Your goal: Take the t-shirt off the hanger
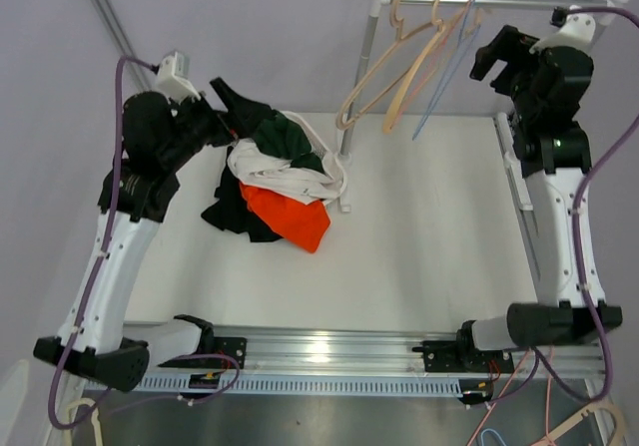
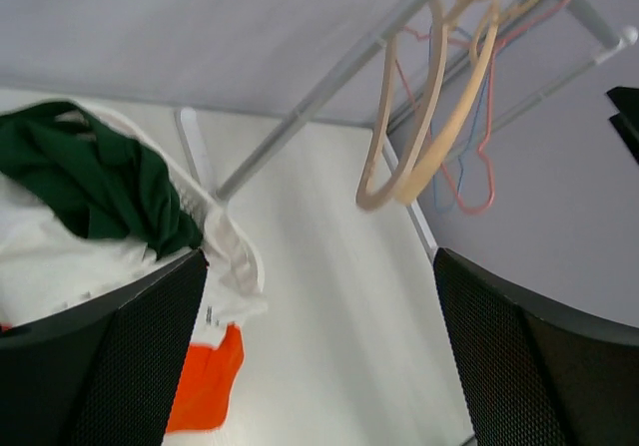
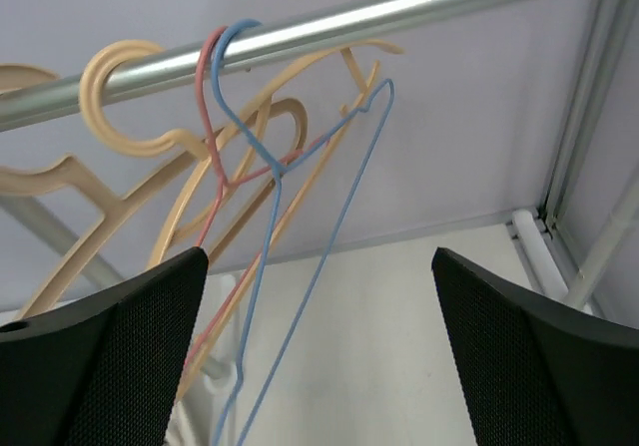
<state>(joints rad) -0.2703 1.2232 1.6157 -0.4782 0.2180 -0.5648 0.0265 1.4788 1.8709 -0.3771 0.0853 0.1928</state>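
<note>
A pile of clothes (image 1: 280, 182) lies at the back left of the worktop (image 1: 429, 226), just left of the post (image 1: 370, 37). From the post's top a rail (image 1: 519, 4) runs rightward along the back, with 4 hangers (image 3: 278, 170) on it. The left gripper (image 1: 232, 107) hovers by the pile, and the right gripper (image 1: 496, 55) is near the rail's right end.

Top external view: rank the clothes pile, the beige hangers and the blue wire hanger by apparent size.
1. clothes pile: largest by far.
2. beige hangers: next.
3. blue wire hanger: smallest, a thin outline.
The hangers hang above the table, perhaps nearer the camera, so true sizes are unsure.
</note>
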